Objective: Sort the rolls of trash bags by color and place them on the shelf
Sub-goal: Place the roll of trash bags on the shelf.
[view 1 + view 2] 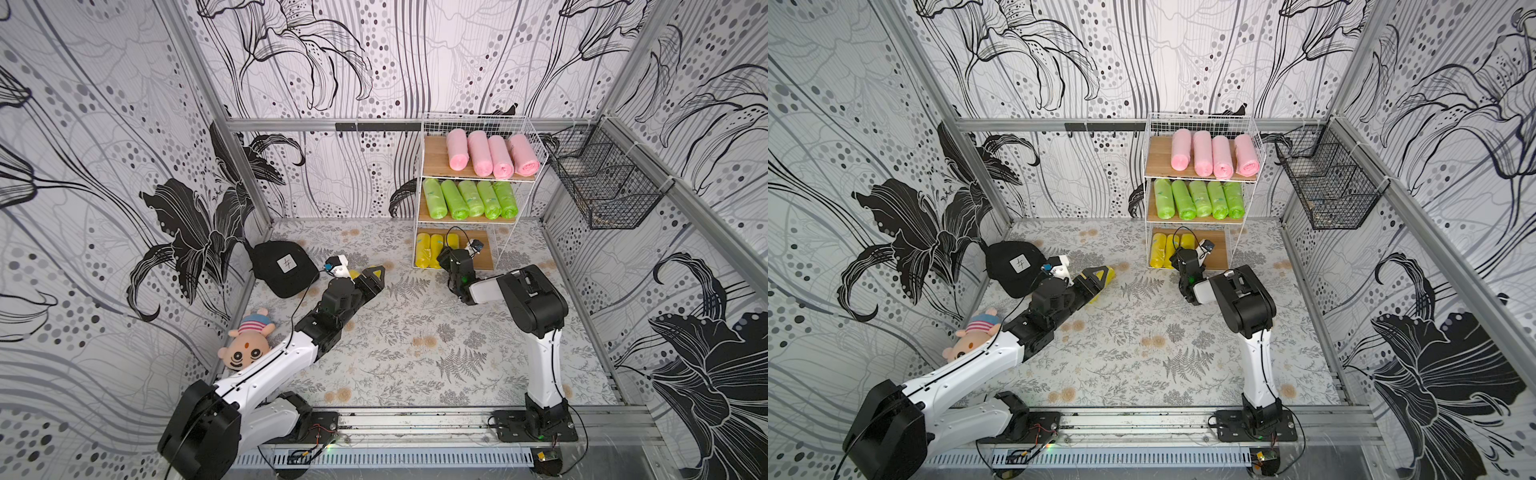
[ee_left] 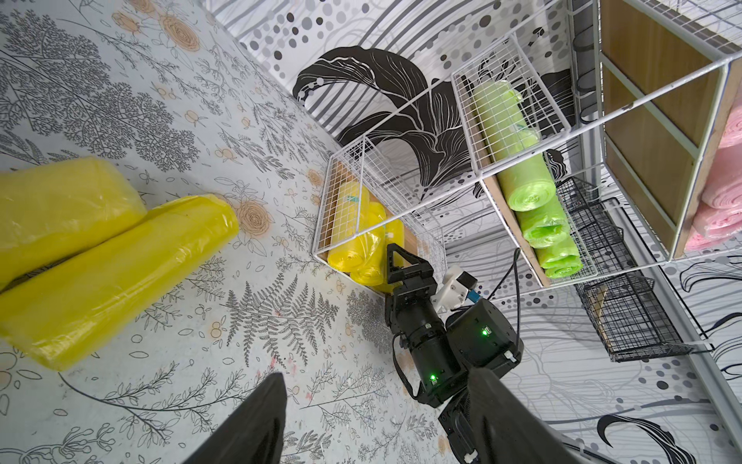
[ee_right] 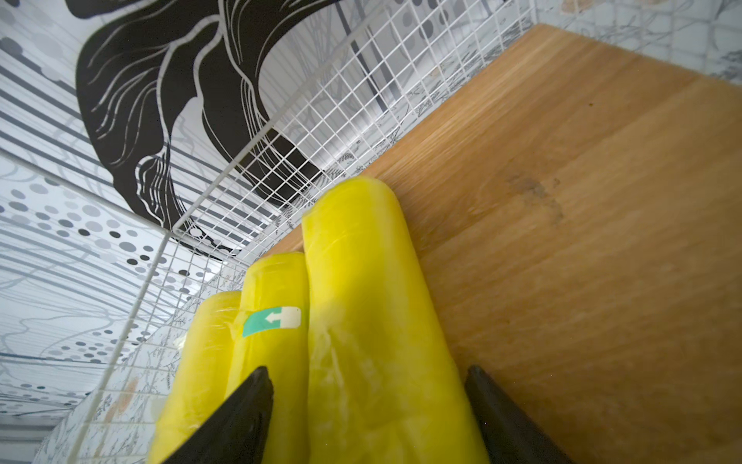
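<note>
Yellow is all that's left to sort, looks like. Two loose rolls [image 2: 116,277] are parked on the table [image 2: 281,120], side by side and touching, long axes aimed roughly at the shelf [image 1: 435,160]. They're found just off to one side of the left claw [image 1: 372,279], which is spread open and empty, so that arm is judged the nearer one. Further right, three yellow rolls [image 3: 273,289] are laid on the bottom board [image 3: 562,241], lengthwise, front to back; the right claw [image 3: 366,369] is spread wide around the outermost, nothing squeezed.

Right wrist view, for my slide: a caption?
Open right gripper straddling the third yellow roll on the wooden shelf board.
</note>
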